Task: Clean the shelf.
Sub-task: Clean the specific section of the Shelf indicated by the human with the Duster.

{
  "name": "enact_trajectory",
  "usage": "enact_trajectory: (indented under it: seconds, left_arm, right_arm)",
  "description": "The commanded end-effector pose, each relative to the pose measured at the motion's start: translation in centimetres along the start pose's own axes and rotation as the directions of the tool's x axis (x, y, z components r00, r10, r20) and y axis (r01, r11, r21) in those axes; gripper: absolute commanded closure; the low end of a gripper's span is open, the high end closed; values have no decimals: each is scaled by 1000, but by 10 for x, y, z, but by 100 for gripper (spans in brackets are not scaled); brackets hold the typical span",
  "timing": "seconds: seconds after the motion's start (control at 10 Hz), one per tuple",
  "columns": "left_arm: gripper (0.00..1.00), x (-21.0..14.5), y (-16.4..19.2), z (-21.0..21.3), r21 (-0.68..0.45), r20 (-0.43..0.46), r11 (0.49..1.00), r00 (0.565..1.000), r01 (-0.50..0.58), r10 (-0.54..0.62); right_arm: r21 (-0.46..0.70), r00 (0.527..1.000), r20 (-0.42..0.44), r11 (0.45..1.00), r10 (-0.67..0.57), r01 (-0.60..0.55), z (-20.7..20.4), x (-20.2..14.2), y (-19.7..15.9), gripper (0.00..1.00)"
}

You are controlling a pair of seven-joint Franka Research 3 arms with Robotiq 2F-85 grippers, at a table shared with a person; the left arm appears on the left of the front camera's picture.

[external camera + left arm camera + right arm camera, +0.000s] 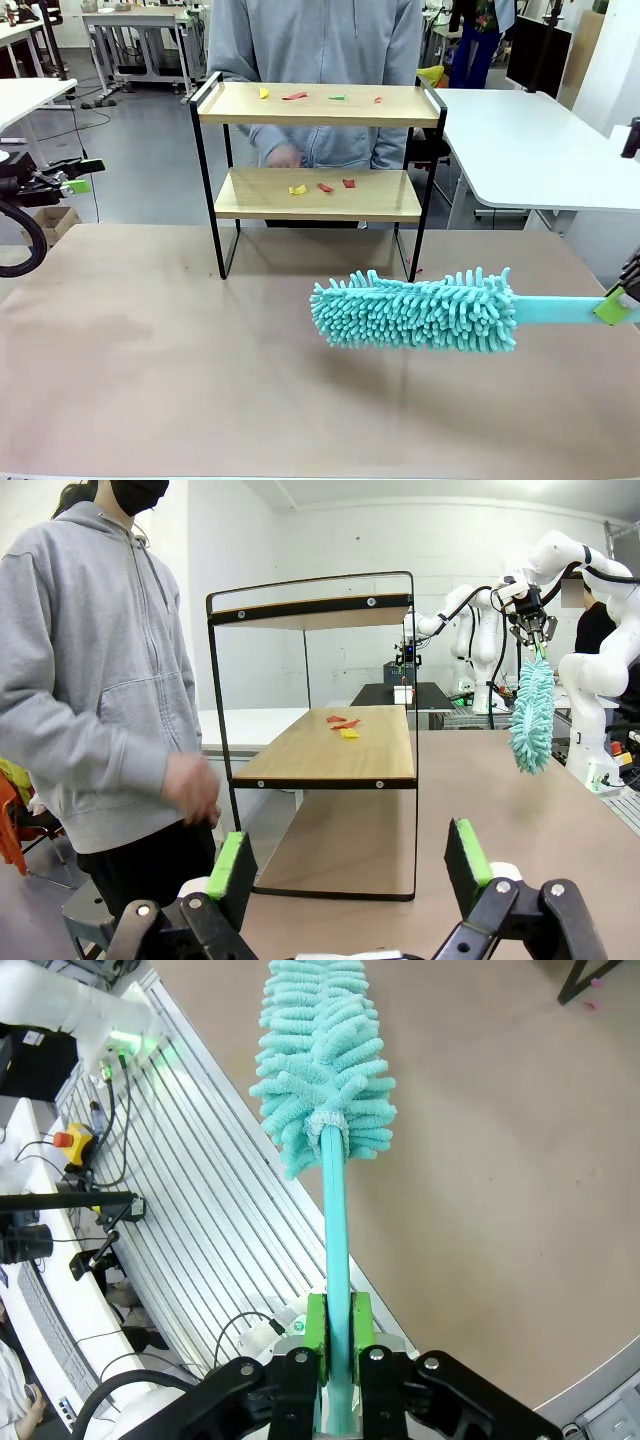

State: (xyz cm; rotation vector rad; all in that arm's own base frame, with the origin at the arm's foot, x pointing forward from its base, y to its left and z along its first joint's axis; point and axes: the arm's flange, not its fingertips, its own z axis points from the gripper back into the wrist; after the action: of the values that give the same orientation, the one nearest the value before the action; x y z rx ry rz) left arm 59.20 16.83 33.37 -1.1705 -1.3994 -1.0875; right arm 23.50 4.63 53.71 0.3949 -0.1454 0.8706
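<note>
A light, rigid two-tier shelf (pixel 320 110) stands near the tabletop's (pixel 150 380) far edge, about midway along, with coloured scraps (pixel 298 188) on both boards. The right tool (pixel 336 1322) is clamped on the stiff handle end of a teal duster (pixel 420 310), whose soft, fluffy head hovers in front. The left tool (pixel 348 860) gapes wide, empty. The shelf probably slides if pushed hard.

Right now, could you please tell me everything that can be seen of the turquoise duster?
The duster is turquoise: a long fluffy head of many soft, finger-like strands, like microfibre, on a flat, smooth handle that looks like plastic. The right gripper is shut on the end of the handle, its green pads pressing both flat sides. The head points toward the robot's left and seems to be held off the table, on the robot's side of the shelf. Nothing else touches it.
</note>
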Motion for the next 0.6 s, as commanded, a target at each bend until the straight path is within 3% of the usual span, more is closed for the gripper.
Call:
enact_trajectory:
  seconds: [0.0,0.5]
  left_arm:
    - [0,3,-1,-1,-1,0,1000,1000,4,-4]
    - [0,3,-1,-1,-1,0,1000,1000,4,-4]
  right_arm:
    - [4,1000,9,1000,-20,20,1,0,1,87]
    - [4,1000,9,1000,-20,20,1,0,1,87]
